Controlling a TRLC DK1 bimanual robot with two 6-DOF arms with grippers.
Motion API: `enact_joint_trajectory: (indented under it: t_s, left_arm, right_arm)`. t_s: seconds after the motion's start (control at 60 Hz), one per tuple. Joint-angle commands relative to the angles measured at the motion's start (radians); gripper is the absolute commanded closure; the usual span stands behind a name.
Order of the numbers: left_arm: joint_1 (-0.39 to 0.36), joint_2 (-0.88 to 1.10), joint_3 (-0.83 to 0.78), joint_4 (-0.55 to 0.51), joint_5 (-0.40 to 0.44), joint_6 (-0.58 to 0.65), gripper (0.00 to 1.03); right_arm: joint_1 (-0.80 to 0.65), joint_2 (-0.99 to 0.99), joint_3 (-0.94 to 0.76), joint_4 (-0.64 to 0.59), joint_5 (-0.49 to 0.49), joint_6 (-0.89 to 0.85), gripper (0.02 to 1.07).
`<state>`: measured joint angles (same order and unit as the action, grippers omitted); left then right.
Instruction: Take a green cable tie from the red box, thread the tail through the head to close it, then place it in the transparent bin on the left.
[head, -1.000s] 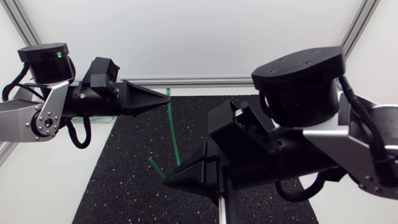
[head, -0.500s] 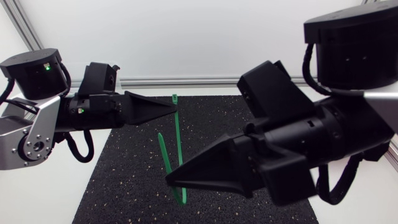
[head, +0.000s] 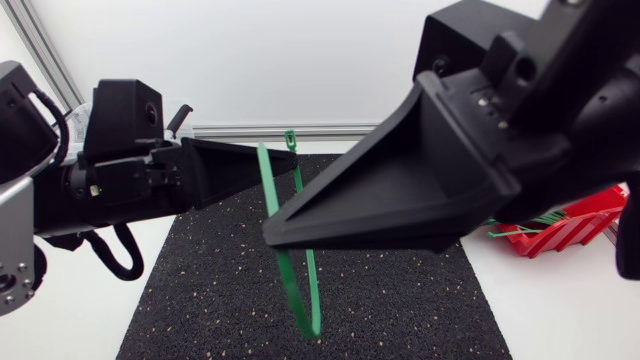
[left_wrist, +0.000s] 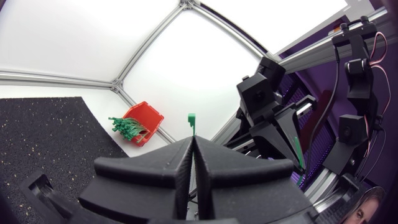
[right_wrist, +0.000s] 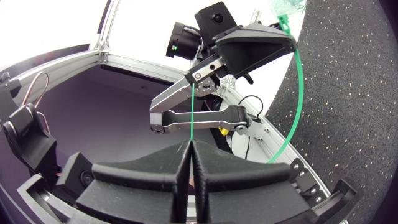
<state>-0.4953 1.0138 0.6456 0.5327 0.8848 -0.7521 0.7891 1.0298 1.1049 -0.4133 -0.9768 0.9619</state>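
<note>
Threading is the step in hand: the left gripper (head: 288, 155) pinches the green cable tie (head: 300, 290) by its head (head: 291, 137), the right gripper (head: 268, 238) clamps the tail (head: 265, 175), which next needs aiming into the head.

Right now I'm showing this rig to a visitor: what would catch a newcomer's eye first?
The green cable tie, bent into a loop over the black mat, stands out. The left claw pinches its head end; the right claw, large in the foreground, grips the tail. A red box of more ties sits at the table's right.
</note>
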Motion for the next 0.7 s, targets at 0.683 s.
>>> enact_joint_trajectory:
  t_s: [0.683]
  left_arm:
    - [-0.242, -0.167, -0.073, -0.017, -0.319, 0.06, 1.0]
  right_arm:
    - [-0.087, 0.019, 0.082, -0.148, -0.088, 0.149, 1.01]
